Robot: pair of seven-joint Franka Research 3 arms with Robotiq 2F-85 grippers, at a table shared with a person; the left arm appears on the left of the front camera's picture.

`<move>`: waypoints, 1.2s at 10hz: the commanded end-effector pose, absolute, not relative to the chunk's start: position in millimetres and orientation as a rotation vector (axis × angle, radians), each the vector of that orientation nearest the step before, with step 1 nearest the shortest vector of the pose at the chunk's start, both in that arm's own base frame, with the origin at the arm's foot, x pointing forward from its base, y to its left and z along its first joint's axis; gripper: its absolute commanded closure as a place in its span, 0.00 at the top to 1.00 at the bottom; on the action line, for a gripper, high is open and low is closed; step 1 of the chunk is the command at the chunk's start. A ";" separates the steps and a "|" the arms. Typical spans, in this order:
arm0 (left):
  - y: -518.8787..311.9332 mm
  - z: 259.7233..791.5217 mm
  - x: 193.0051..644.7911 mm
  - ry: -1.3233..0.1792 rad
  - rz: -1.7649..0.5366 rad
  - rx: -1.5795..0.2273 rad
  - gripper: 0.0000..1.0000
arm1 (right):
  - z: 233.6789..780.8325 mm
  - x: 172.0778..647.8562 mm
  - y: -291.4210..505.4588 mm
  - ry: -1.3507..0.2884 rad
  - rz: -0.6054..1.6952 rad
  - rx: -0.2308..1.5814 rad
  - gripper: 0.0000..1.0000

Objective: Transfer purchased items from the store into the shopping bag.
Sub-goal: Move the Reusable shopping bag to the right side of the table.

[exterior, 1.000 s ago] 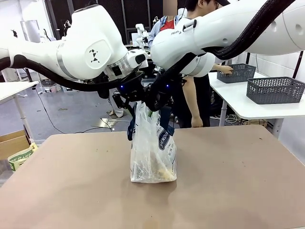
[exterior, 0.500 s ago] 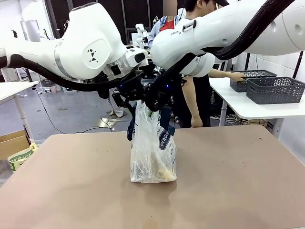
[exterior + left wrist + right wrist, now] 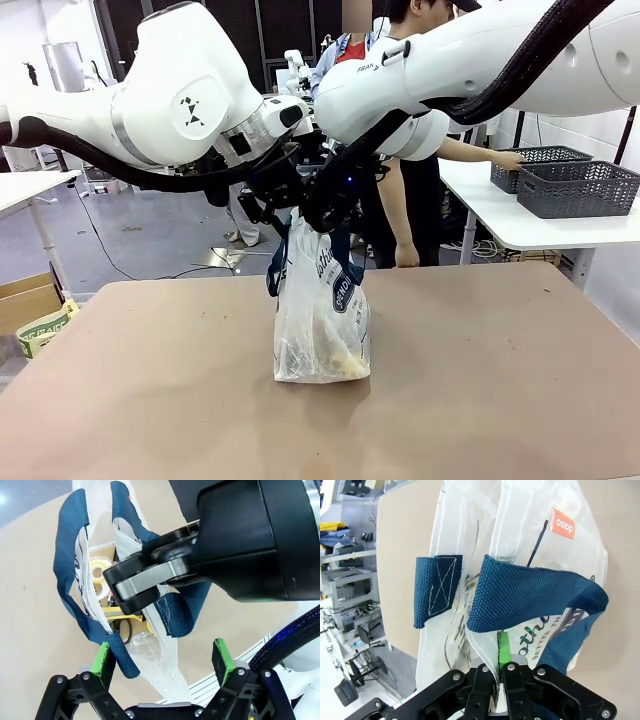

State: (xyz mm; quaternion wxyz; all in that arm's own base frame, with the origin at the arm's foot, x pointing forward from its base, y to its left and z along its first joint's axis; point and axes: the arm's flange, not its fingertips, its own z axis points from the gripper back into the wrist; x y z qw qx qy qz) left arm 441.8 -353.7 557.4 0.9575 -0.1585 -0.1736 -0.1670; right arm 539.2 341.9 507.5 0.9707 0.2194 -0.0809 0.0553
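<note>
1. My two end effectors meet over one shopping bag (image 3: 320, 330), which stands upright near the middle of the brown tabletop (image 3: 500, 380).
2. My right end effector (image 3: 499, 652) is fully closed. Its two fingers pinch the bag's translucent top edge just under a navy strap, and that side of the bag is drawn upward.
3. My left end effector (image 3: 162, 659) stands wide open with nothing in its grasp. Its two green pads (image 3: 103, 659) flank the bag's mouth, one of them just beside the lower end of a strap.
4. I count two navy strap handles (image 3: 67, 580) — one hangs in a free loop at one side of the mouth, the other is bunched next to my right fingers.
5. The purchased items (image 3: 102, 572) lie at the bottom of the bag. Through the mouth I make out a yellow-and-white pack and something dark, but they are too crowded to count.
6. Two dark grey baskets (image 3: 580, 188) sit side by side on a white side table (image 3: 520, 225) at the far right, well apart from the bag — a person's hand (image 3: 512, 158) touches the farther one.
</note>
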 end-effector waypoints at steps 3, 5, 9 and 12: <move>-342.3 541.2 448.0 -0.333 -0.300 -0.304 1.00 | 509.0 544.5 346.6 -0.147 0.131 0.454 0.00; -344.3 532.9 456.1 -0.315 -0.288 -0.288 1.00 | 507.2 546.5 346.0 -0.142 0.129 0.455 0.00; -346.6 525.5 463.3 -0.292 -0.266 -0.258 1.00 | 505.4 549.2 346.6 -0.133 0.121 0.457 0.00; -346.2 525.5 461.7 -0.318 -0.242 -0.218 0.60 | 505.2 551.0 347.1 -0.131 0.118 0.456 0.00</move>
